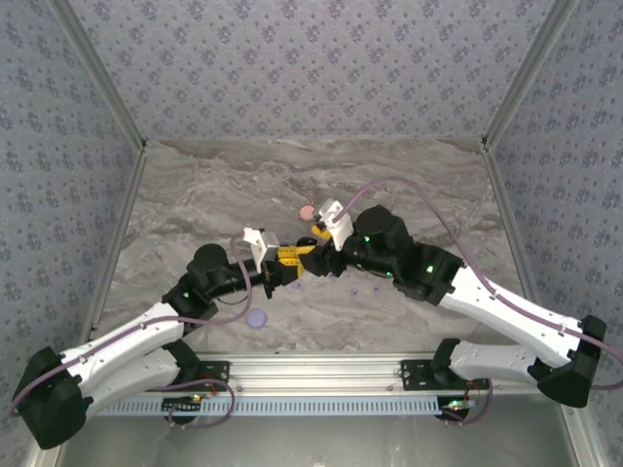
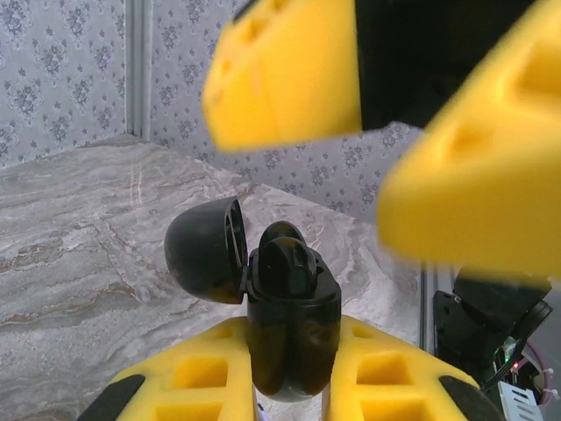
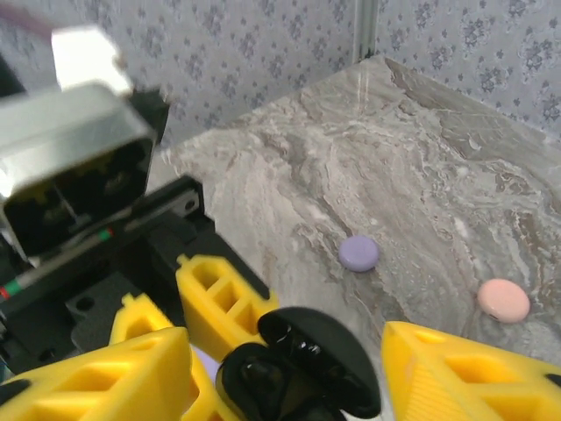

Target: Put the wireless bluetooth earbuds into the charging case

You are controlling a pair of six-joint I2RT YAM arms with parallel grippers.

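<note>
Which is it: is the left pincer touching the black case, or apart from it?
Touching. The left wrist view shows the open black case clamped between the left pincer's yellow fingers, both flush against its sides.

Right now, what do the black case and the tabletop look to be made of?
Black case: probably hard moulded plastic with a glossy finish, since soft highlights curve over its rounded shell and open lid. Tabletop: looks like marble, with grey-beige veining and a dull sheen. It could be stone or printed laminate; I cannot tell which.
</note>
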